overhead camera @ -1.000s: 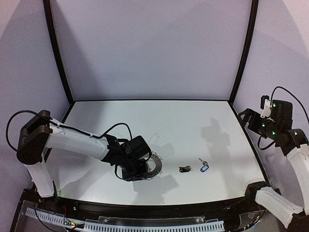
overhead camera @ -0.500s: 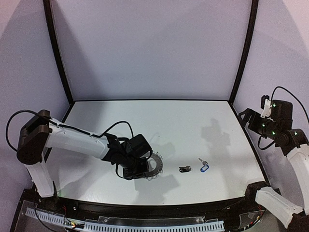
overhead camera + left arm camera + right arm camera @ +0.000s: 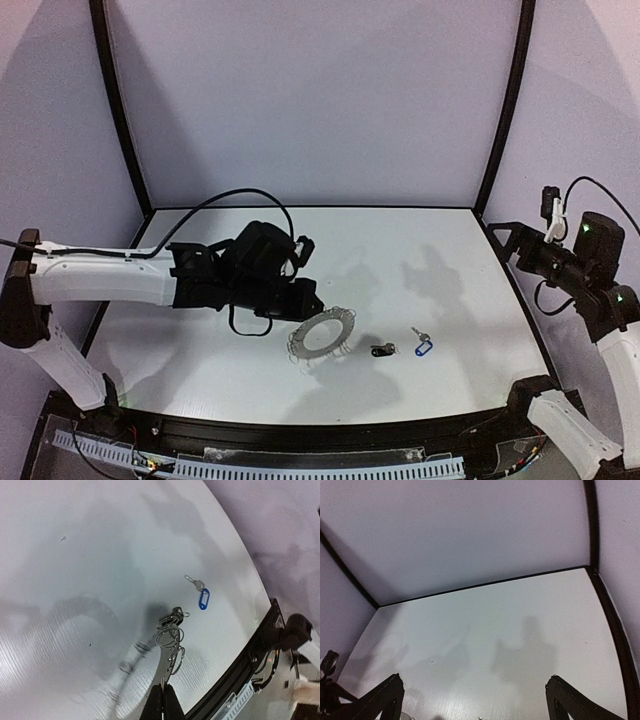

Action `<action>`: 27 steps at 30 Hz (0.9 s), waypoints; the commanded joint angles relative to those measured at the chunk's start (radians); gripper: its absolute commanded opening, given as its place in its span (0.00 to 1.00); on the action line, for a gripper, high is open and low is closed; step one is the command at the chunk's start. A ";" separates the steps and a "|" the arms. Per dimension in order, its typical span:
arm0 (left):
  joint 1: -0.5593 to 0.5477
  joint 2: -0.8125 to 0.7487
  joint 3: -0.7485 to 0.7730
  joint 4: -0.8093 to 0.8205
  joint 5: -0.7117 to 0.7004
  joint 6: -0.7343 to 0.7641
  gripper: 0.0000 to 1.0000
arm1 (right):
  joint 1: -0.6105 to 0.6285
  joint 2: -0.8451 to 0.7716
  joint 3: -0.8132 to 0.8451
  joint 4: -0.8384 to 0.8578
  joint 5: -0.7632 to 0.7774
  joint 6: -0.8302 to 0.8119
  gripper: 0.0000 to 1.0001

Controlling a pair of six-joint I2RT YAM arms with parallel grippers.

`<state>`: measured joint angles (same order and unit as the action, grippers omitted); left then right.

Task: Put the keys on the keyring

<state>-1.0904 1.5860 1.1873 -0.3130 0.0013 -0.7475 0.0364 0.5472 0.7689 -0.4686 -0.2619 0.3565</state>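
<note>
In the left wrist view, the black-headed key is showing just past the ring's far loops. The keyring [image 3: 170,637] is appearing there almost edge-on, so its centre hole is not showing and its loops are overlapping in a tangle. The right wrist view is cutting off the right gripper [image 3: 474,680] to two dark fingertips [image 3: 387,697] at the bottom corners. In the top view the right arm is partly running off the right side.

The keyring [image 3: 342,326] is sitting over the table [image 3: 400,260] near its front edge, about midway along it. It is casting a shadow that lies apart from it. From above it is reading as a tilted oval, with its long axis running from near-left to far-right. In the wrist view it is pointing straight away from the fingers toward the keys.

The black-headed key [image 3: 382,350] is lying just right of the ring, lengthwise left to right. The blue-tagged key [image 3: 423,347] is lying just beside that, with its blade slanting toward the far left and its tag toward the front edge [image 3: 202,599].

The left arm is reaching out low from the left edge, nearly straight. The left gripper [image 3: 308,308] is pinching the ring's far-left rim, fingers [image 3: 159,705] pressed together on it. The right arm is standing folded and raised beside the right edge. Its fingers are spread wide with nothing between them.
</note>
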 commanded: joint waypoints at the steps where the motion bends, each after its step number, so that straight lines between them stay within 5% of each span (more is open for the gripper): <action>1: -0.009 -0.080 0.037 0.045 0.080 0.329 0.01 | -0.002 -0.013 -0.027 0.159 -0.259 -0.029 0.98; 6: -0.009 -0.126 0.063 0.071 0.184 0.562 0.01 | 0.011 0.044 -0.013 0.277 -0.607 -0.002 0.96; 12: -0.009 -0.195 0.064 0.107 0.291 0.791 0.01 | 0.148 0.153 0.068 0.312 -0.712 -0.061 0.93; 20: -0.009 -0.240 0.063 0.131 0.341 0.959 0.01 | 0.570 0.421 0.295 0.085 -0.623 -0.415 0.82; 27: -0.010 -0.272 0.015 0.244 0.320 0.945 0.01 | 0.741 0.580 0.427 0.003 -0.544 -0.593 0.72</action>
<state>-1.0981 1.3716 1.2240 -0.1806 0.3176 0.1745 0.7155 1.0622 1.1255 -0.3855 -0.8581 -0.0784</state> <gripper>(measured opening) 0.011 0.744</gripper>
